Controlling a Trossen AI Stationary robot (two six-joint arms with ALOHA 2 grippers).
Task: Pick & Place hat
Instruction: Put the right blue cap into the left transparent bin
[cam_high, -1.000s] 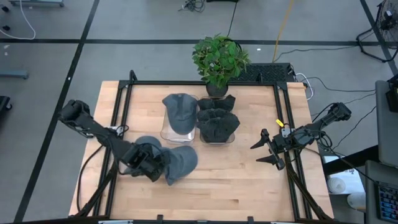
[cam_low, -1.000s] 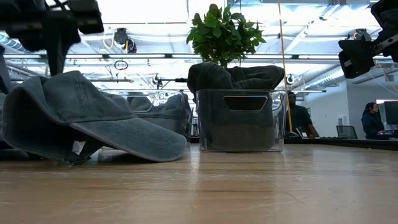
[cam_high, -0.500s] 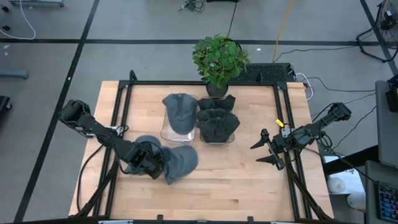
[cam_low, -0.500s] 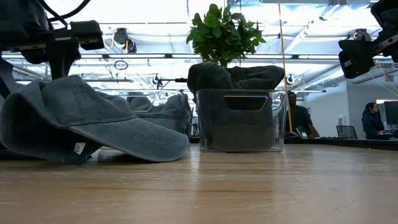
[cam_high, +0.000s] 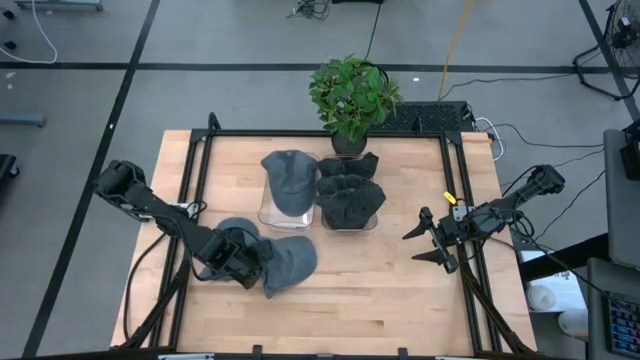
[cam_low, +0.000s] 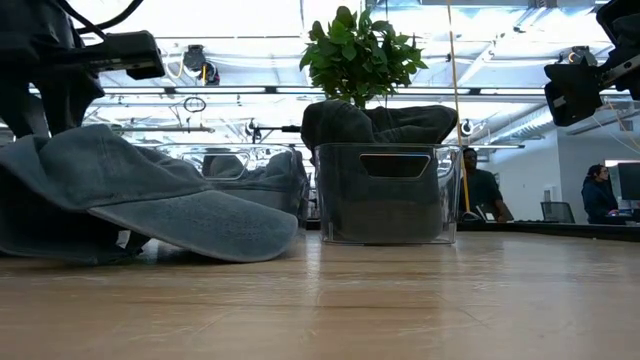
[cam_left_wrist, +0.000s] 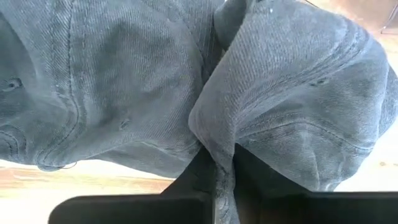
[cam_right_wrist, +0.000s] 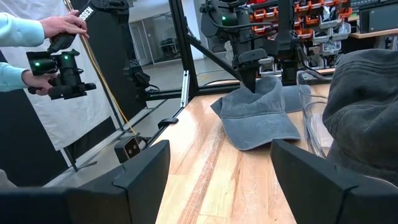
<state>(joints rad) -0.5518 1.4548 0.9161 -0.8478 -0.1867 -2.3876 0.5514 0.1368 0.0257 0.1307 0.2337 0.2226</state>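
A grey-blue denim hat (cam_high: 287, 262) lies on the wooden table near its front left. Its brim (cam_low: 215, 225) and lower rim rest on the boards. My left gripper (cam_high: 238, 258) stands over the hat's crown, pointing steeply down, shut on the cloth. It also shows in the right wrist view (cam_right_wrist: 252, 73) above the hat (cam_right_wrist: 258, 118). My right gripper (cam_high: 424, 242) hangs open at the table's right side, level, with nothing between its fingers (cam_right_wrist: 146, 168). My left gripper pinches a raised fold of the hat's crown (cam_left_wrist: 217, 146) between its two fingers (cam_left_wrist: 198, 174), coming from above and pointing steeply down. The cloth is gathered into a ridge at the fingers. The hat stays on the table, with its brim flat.
Two clear bins stand mid-table: the left bin (cam_high: 270, 215) holds another grey-blue cap (cam_high: 287, 178), the right bin (cam_low: 388, 195) holds dark caps (cam_high: 350, 195). A potted plant (cam_high: 352, 92) stands behind them. A person's hands hold black hand controllers beyond the table's left side.
My left gripper has shut on the hat's crown and taken hold of it. The crown, rounded before, is now bunched into a fold at the fingers and sags lower. The brim has stayed on the table.
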